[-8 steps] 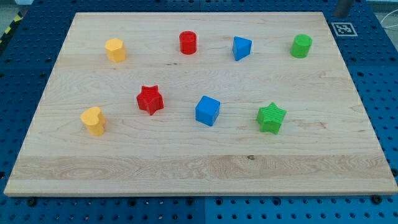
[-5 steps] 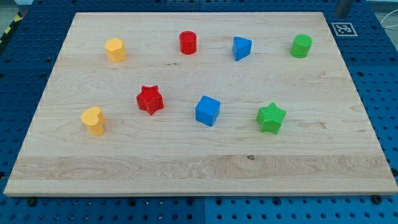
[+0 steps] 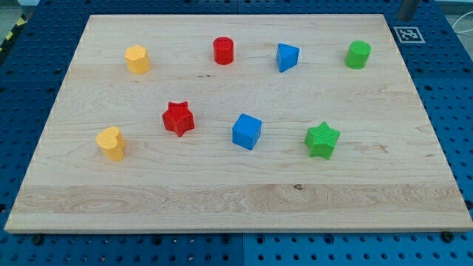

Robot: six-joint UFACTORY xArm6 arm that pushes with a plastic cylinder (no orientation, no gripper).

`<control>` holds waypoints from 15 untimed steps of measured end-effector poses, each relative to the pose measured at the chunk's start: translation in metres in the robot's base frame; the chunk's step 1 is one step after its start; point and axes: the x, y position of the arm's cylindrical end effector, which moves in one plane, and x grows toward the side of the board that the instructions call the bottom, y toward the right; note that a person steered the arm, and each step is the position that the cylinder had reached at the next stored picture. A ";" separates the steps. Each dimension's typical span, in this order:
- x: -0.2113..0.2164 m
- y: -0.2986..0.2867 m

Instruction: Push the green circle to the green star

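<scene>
The green circle [image 3: 358,55], a short upright cylinder, stands near the top right of the wooden board [image 3: 236,199]. The green star [image 3: 322,139] lies below it and a little to the left, right of the board's middle. A grey rod end pokes in at the view's top edge; my tip [image 3: 406,16] is just past the board's top right corner, above and to the right of the green circle and apart from every block.
Other blocks: blue triangular block [image 3: 287,57], red cylinder [image 3: 223,50], yellow hexagon [image 3: 137,59], red star [image 3: 178,118], blue cube [image 3: 246,131], yellow heart-like block [image 3: 111,143]. A marker tag [image 3: 408,34] lies by the top right corner.
</scene>
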 end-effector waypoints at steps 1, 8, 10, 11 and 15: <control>0.017 -0.029; 0.119 -0.100; 0.128 -0.129; 0.110 -0.138; 0.172 -0.161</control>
